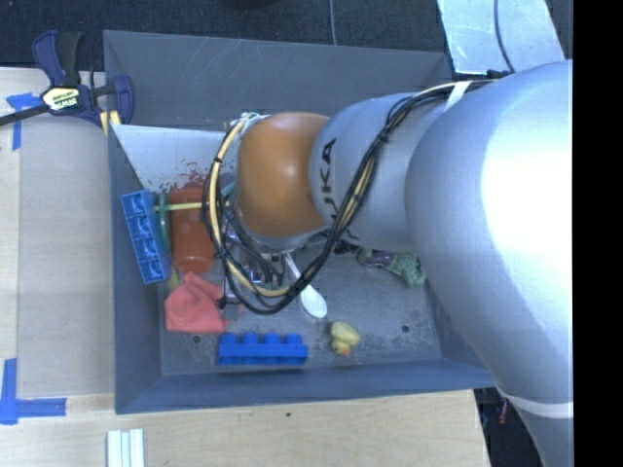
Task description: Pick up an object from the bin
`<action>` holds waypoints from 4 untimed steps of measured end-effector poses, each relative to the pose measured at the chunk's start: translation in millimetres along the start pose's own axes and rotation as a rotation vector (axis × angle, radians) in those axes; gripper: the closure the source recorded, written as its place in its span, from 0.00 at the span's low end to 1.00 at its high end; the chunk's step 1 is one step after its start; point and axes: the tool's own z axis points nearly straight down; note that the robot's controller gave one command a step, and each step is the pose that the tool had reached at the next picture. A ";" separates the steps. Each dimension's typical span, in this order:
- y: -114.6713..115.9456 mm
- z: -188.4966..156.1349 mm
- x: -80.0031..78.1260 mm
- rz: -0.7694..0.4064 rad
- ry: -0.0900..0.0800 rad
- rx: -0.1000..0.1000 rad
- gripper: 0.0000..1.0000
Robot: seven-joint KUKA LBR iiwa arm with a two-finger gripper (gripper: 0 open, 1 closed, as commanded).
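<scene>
Because the arm (pixel 487 212) leans in from the right with its orange-capped wrist (pixel 277 173) low over the left half of the bin (pixel 282 76), the pincer (pixel 237 278) sits buried under cables (pixel 263 305), so whether it is wide or narrow cannot be told. Nearest it lie a reddish-brown block (pixel 190 239) and a pink lump (pixel 195 306), the likely candidates; a blue brick (pixel 261 348) rests near the front wall.

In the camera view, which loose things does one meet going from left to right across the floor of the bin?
First the blue brick by the left wall → reddish-brown block and pink lump → long blue brick → white piece → yellow toy → green thing.
</scene>
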 end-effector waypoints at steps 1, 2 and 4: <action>5.0 14.0 9.0 -0.020 -0.005 0.001 1.00; -12.7 15.9 8.5 -0.028 -0.009 0.002 1.00; -11.7 -37.6 15.0 -0.057 -0.003 0.005 1.00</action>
